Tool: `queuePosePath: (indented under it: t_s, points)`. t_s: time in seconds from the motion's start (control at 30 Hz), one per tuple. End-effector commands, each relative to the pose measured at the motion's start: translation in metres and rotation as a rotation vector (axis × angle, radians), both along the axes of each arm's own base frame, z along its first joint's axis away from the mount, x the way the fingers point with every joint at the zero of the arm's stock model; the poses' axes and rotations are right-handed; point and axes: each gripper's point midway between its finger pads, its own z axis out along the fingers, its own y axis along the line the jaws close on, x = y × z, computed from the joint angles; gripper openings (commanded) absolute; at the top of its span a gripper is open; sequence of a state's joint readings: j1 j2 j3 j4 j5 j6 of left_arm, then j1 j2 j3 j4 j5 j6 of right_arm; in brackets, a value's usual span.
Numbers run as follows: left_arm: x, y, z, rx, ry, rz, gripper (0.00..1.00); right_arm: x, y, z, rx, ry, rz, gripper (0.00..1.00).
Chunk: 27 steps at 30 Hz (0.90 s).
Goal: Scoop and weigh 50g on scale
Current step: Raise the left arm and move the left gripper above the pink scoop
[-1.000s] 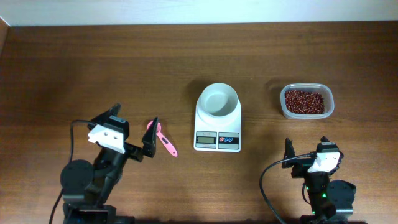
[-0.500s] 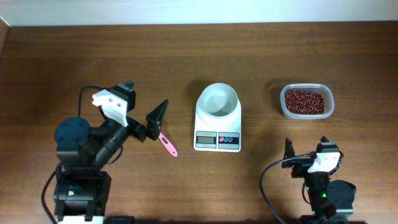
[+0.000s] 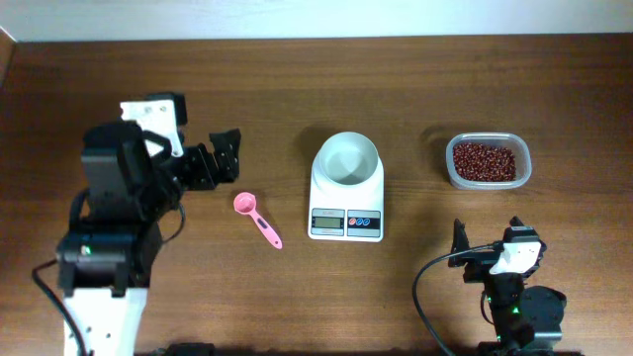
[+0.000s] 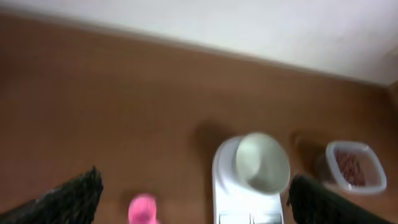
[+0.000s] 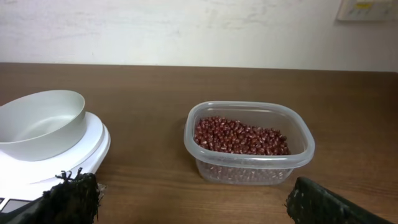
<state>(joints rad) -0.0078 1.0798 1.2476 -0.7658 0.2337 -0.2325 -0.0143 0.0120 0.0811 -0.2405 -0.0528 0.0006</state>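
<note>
The left pincer (image 3: 228,156) stands wide and empty above the wooden desk (image 3: 297,89), with the pink plastic measuring spoon (image 3: 257,219) lying flat near it and the scale (image 3: 346,210) further to its right. The scale is smooth white plastic and carries an empty round bowl (image 3: 347,159). The right pincer (image 3: 487,231), also wide and empty, sits well short of the small, glossy red-brown beans (image 3: 484,160) heaped in a clear rounded-rectangular tub (image 3: 451,174).

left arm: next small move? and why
Probably lower the left gripper onto the handle of the pink spoon. Its jaws are open and empty, the spoon lies loose nearby, the scale has nothing in its bowl, and all the beans sit in the tub, so nothing can be scooped until the spoon is held.
</note>
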Motion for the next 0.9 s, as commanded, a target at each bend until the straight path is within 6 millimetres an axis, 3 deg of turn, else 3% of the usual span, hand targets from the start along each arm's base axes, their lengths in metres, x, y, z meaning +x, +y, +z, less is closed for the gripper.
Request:
queuePosePath:
  t_s: [0.0, 0.17, 0.5, 0.73, 0.87]
  points:
    - [0.017, 0.012, -0.007, -0.021, 0.090, 0.100, 0.99, 0.000, 0.001, -0.003, 0.009, 0.006, 0.005, 0.99]
    - [0.033, 0.012, -0.039, -0.016, 0.189, 0.102, 0.99, 0.000, 0.001, -0.003, 0.009, 0.006, 0.005, 0.99]
    - [0.035, 0.013, -0.097, 0.002, 0.403, 0.109, 0.99, 0.000, 0.001, -0.003, 0.009, 0.006, 0.005, 0.99]
    - [0.039, 0.021, -0.114, 0.041, 0.450, 0.144, 0.99, 0.000, 0.001, -0.003, 0.009, 0.006, 0.005, 0.99]
    - [0.041, 0.021, -0.125, 0.043, 0.482, 0.143, 0.84, 0.000, 0.001, -0.003, 0.009, 0.006, 0.005, 0.99]
